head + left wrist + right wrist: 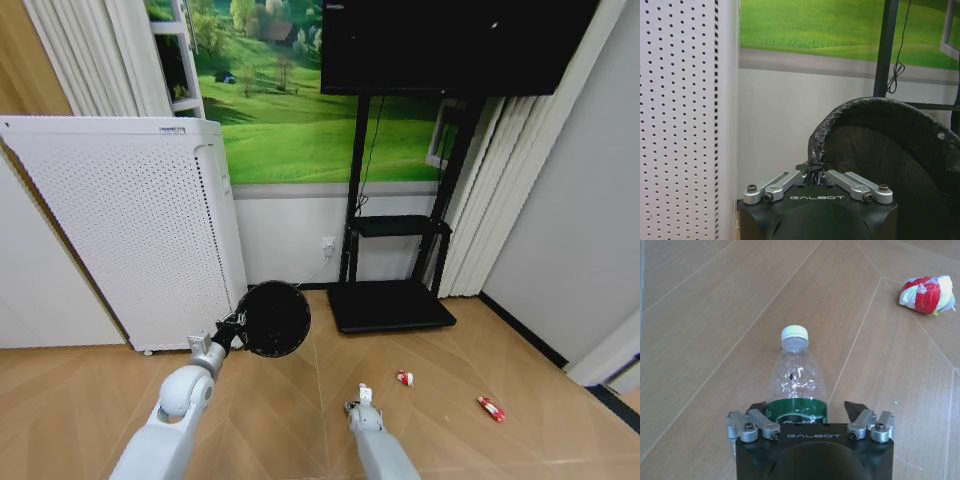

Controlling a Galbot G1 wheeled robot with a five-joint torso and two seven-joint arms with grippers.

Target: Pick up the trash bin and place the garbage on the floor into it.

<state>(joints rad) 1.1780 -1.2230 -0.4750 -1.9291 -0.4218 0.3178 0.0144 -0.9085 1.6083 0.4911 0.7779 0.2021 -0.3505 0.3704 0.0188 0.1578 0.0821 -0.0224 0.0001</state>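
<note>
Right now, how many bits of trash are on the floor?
3: a clear plastic bottle between the right gripper's fingers, and two crumpled red-and-white wrappers farther right.

arms (175, 410): pale grey, rounded | pincer (816, 177): black GALBOT housing, silver bolted links

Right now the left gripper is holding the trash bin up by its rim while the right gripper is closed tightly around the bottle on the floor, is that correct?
Not quite: the right gripper is open, its fingers straddling the bottle with a gap on one side, as the right wrist view shows. The rest holds: the left gripper is clamped on the trash bin's rim, holding it up off the floor.
</note>
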